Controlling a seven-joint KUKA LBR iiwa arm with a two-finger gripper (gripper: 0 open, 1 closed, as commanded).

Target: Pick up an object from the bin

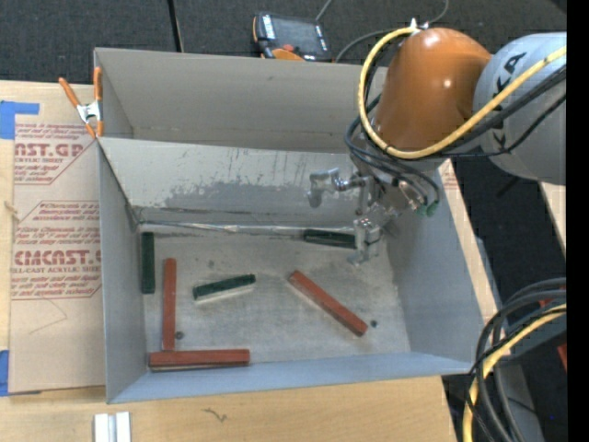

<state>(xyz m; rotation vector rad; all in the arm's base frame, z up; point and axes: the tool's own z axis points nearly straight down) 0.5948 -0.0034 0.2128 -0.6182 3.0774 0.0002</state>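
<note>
The gripper (365,239) hung low at the far right of the bin (230,109), right at the end of a dark green stick (327,238) lying along the far wall, probably lined up to grasp it, though how far open it stood could not be told.

Matt grey metal bin (230,109), scuffed and scratched.

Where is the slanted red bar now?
In the camera view the slanted red bar lies right of centre on the bin floor, below the gripper, a dark green bar to its left.
</note>
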